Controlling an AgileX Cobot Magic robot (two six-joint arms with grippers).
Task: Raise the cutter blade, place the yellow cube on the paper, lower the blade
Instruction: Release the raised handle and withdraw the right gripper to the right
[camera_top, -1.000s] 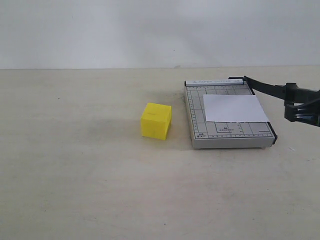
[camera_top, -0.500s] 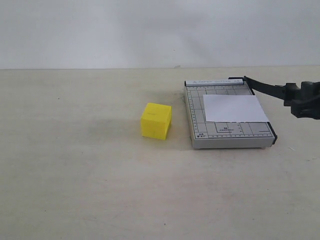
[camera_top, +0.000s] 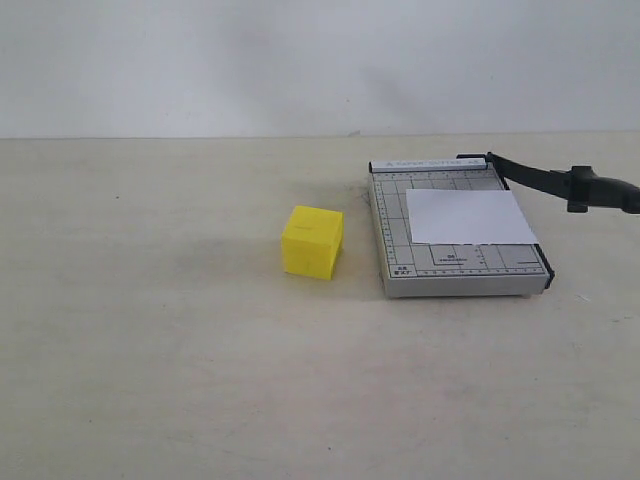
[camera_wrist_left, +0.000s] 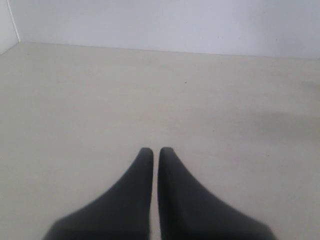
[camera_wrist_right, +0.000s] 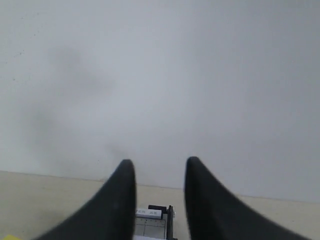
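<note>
Yellow cube (camera_top: 312, 241) matte, blocky, near gridded board (camera_top: 394, 235), left claw (camera_wrist_left: 156, 150) closed, right claw (camera_wrist_right: 160, 162) parted, empty

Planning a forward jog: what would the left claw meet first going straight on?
The way looks free: the left claw, shut, points across bare table, with only the back wall beyond. Whether it would graze the table first is unclear.

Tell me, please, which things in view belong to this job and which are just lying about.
Belong to the job:
cutter blade
yellow cube
paper
cutter board under the paper

Only surroundings:
table
wall behind it
</note>
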